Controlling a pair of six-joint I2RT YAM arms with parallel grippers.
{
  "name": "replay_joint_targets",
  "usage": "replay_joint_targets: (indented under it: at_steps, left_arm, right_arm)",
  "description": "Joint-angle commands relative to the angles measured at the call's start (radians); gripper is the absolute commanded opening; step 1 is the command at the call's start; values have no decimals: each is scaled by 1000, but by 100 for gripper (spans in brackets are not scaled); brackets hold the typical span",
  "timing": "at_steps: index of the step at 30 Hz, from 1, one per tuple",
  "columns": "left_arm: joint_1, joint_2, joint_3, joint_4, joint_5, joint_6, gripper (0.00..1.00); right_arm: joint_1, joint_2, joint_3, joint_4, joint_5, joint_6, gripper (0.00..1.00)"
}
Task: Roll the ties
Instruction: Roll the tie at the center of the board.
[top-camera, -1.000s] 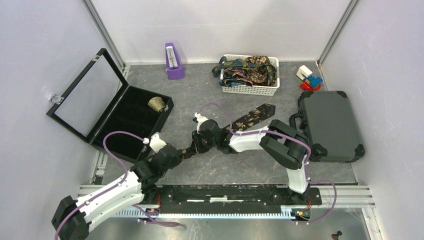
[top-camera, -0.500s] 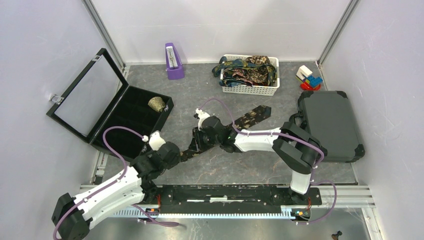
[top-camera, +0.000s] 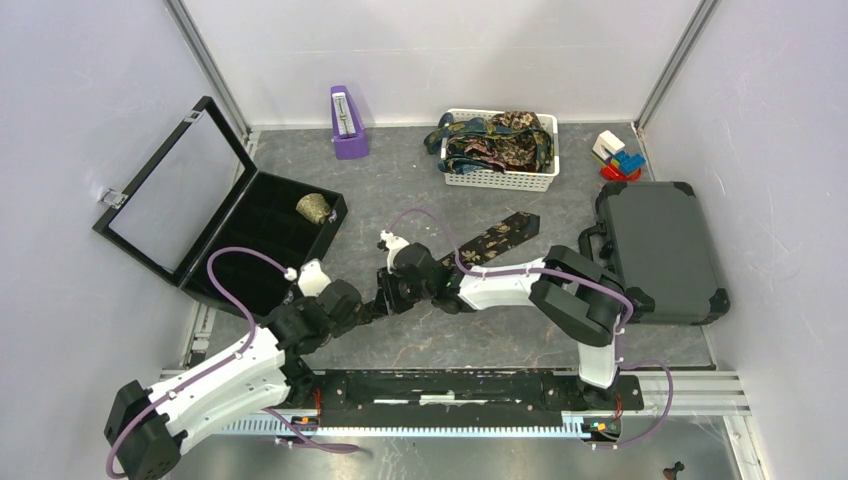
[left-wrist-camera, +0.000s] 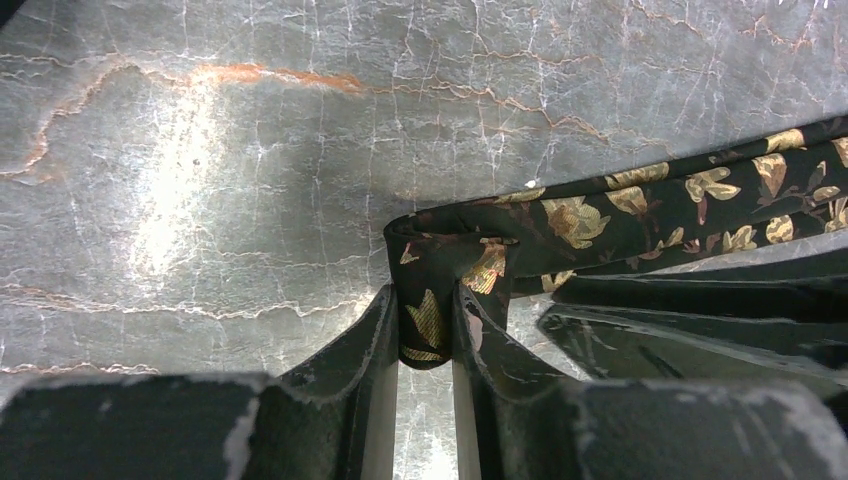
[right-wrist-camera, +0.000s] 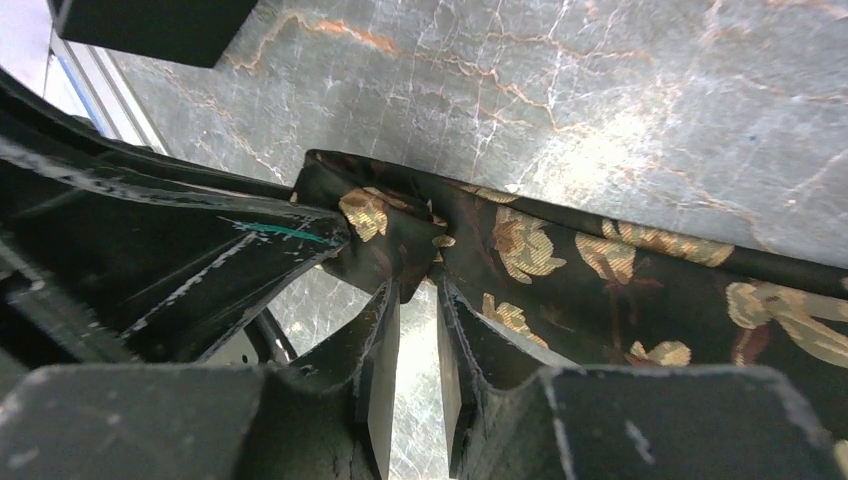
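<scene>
Black, gold-flowered tie (top-camera: 497, 236) lies diagonally on the tabletop (top-camera: 400, 175), its near end folded over. My left tool (left-wrist-camera: 425, 335) is narrow and pinches that fold. My right tool (right-wrist-camera: 417, 300), just beside it, is slightly open at the same fabric. I judge rolling barely begun. Next move: turn the fold over itself, keeping it tight.

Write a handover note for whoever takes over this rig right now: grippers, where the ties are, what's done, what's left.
Left gripper: shut on the folded end of the tie lying on the table.
Right gripper: slightly open at the same fold.
Done: roll barely started; what looks like one rolled tie sits in the black box.
To do: finish this roll, then the ties in the basket.
</scene>
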Motion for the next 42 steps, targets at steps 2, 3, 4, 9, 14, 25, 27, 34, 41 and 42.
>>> replay_joint_targets:
  at_steps: [2, 3, 4, 9, 14, 25, 27, 34, 41, 42]
  left_arm:
    - [1, -10, 46, -37, -43, 39, 9]
    - [1, -8, 46, -38, -42, 39, 9]
    - [1, -6, 47, -38, -42, 40, 9]
    - [1, 2, 56, -41, -40, 46, 9]
    - [1, 12, 79, -62, -49, 54, 9]
    - [1, 45, 127, -118, -77, 67, 8]
    - [1, 48, 127, -120, -80, 71, 8]
    - [1, 48, 127, -120, -81, 73, 7]
    - [1, 47, 138, -143, -92, 78, 6]
    - [1, 46, 138, -144, -94, 79, 6]
  right_arm:
    - [11, 53, 65, 38, -25, 14, 26]
    - [13, 62, 70, 43, -29, 15, 26]
    - [15, 70, 76, 46, -33, 18, 26]
    - [26, 102, 105, 55, -41, 22, 25]
    - [35, 129, 126, 55, -48, 24, 25]
    - [37, 124, 150, 22, -33, -4, 24]
    - [30, 103, 137, 12, -24, -15, 24]
    - [-19, 41, 76, 11, 2, -35, 24]
    - [-51, 47, 48, 1, 35, -56, 23]
    - [-54, 52, 42, 0, 42, -58, 23]
